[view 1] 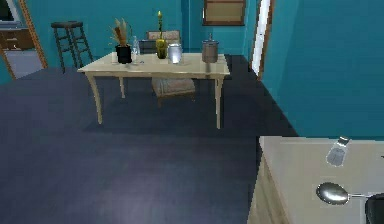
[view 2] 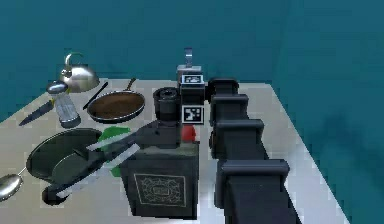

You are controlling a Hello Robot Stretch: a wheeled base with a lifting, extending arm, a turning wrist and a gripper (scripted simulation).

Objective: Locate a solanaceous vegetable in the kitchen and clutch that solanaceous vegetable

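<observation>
A small round red thing shows at the top of the gripper's dark body, to the right of a brown frying pan and a dark pan. My arm's dark bar reaches out over the counter, with the white marker squares at its end. Left of them the gripper stretches its thin fingers across a green thing and the dark pan's rim. I cannot tell whether it holds anything.
On the counter stand a kettle, a knife, a shaker, a dark cup and a ladle. Ahead, a wooden table bears vases and a jar, with a stool behind. The counter corner shows at lower right.
</observation>
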